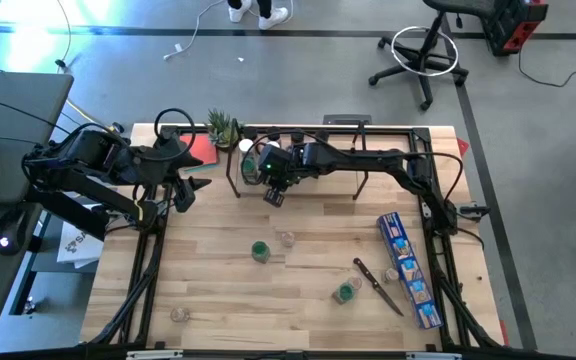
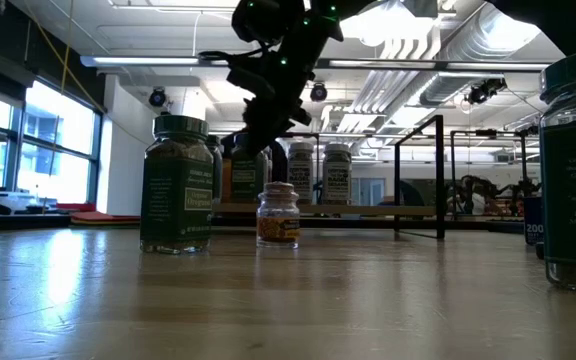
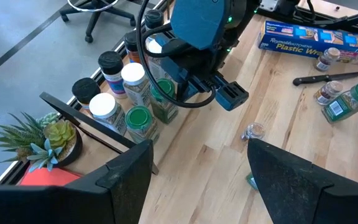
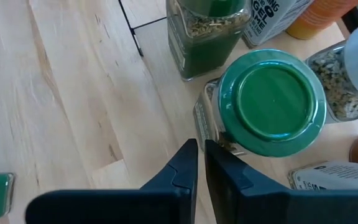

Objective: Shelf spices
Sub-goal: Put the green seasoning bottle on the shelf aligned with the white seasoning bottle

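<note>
Right end effector [image 4: 201,163], fingers pressed together, empty, just beside a green-capped jar [image 4: 272,102] on shelf [image 1: 298,135]; jars partly hidden by arm. Left end effector [image 3: 197,168] spread, worktop [image 1: 268,290] edge.

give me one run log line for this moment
right gripper: shut, empty, beside green-capped jar at shelf | left gripper: open, waiting at table's left

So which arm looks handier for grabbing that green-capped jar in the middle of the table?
Probably the right gripper: it hangs nearer the green-capped jar, fingers shut and empty. The left gripper waits farther off.
</note>
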Tool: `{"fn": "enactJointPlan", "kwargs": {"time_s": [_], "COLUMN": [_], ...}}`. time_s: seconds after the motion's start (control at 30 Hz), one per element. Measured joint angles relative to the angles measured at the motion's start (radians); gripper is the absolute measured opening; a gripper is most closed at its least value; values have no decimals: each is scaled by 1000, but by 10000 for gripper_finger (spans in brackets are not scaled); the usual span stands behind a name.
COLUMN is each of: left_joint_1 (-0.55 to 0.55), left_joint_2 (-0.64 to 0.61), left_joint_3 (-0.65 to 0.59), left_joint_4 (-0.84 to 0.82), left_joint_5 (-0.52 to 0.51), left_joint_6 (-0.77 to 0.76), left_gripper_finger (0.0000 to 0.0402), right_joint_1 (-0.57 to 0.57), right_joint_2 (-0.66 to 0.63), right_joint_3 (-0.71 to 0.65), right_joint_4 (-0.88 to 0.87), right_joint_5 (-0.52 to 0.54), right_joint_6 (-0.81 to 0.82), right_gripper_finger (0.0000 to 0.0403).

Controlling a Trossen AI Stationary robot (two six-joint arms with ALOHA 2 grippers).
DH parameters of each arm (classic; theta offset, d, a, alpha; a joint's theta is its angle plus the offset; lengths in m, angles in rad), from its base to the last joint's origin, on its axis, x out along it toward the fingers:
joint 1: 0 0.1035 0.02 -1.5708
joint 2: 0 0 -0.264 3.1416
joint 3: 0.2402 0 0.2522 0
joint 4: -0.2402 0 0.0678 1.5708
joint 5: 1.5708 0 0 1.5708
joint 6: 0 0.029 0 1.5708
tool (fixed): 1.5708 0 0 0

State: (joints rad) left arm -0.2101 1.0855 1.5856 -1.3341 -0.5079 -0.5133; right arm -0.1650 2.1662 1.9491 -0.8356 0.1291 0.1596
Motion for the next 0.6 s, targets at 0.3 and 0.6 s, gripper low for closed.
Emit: {"fn": "enactJointPlan", "kwargs": {"time_s": [0.3, 0.6], "left_joint_1": [0, 0], "left_joint_2": [0, 0], "left_joint_3": [0, 0], "left_joint_4": [0, 0], "left_joint_5": [0, 0], "left_joint_6": [0, -3], "left_gripper_finger": [257, 257], "right_joint_1": [0, 3], "right_joint_2": [0, -3], "right_joint_3": [0, 0], "right_joint_4": [-8, -47], "right_joint_5": [9, 22], "right_joint_6": [-3, -11], "right_gripper_finger": [23, 23]}}
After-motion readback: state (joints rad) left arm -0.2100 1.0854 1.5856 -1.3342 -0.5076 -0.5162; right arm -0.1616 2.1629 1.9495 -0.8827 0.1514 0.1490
